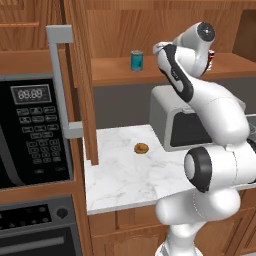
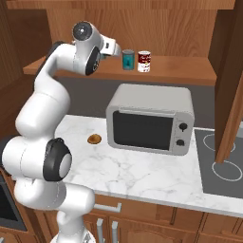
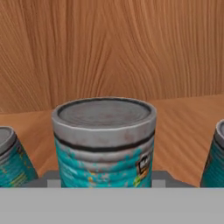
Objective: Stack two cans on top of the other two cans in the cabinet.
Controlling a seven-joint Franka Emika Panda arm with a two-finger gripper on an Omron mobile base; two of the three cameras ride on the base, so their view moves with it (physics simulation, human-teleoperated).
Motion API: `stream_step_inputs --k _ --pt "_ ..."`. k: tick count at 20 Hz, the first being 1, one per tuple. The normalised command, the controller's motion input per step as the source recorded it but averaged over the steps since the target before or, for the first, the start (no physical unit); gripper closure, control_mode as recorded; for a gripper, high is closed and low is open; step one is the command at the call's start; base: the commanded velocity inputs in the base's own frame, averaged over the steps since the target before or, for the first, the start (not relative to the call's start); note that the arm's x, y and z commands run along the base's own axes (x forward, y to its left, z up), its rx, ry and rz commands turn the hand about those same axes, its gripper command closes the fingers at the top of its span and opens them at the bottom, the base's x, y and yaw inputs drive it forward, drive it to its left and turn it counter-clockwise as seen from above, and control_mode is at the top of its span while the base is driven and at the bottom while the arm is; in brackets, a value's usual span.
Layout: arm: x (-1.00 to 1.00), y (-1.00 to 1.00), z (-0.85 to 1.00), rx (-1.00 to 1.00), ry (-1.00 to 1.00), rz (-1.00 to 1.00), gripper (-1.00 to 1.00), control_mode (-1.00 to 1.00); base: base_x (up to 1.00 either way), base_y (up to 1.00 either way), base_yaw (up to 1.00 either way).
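In the hand view my gripper is shut on a teal-blue can with a silver top, low in the middle of the picture. Its fingertips show as grey stubs on either side of the can. Two more teal cans flank it on the plank shelf, one at the left edge and one at the right edge. From the base, a teal can stands on the cabinet shelf left of my arm. Another teal can stands beside the red and white can. My arm hides the held can there.
The cabinet door with its grey bar handle hangs open at the left, and another door at the right. Below the shelf are a silver microwave, a small brown bun on the marble counter, and a hob. A black microwave is at far left.
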Motion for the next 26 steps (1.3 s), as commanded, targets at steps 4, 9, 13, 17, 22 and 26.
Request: stream_step_inputs --k 4,9,13,17,22,26 --pt "-0.19 0.06 0.08 0.0 -0.05 0.06 1.0 -1.0 0.0 0.0 0.0" --pt "-0.1 0.12 0.12 0.0 -0.07 0.09 1.0 -1.0 0.0 0.0 0.0" --pt "-0.03 0.25 0.0 0.0 -0.05 0.12 1.0 -1.0 0.0 0.0 0.0" --pt "0.01 0.31 0.06 0.0 0.0 0.12 1.0 -1.0 0.0 0.0 0.0" --pt "0.05 0.28 0.14 0.0 0.0 0.07 1.0 -1.0 0.0 0.0 0.0" --pt "0.06 0.23 0.09 0.0 -0.13 0.01 1.0 -1.0 0.0 0.0 0.0"
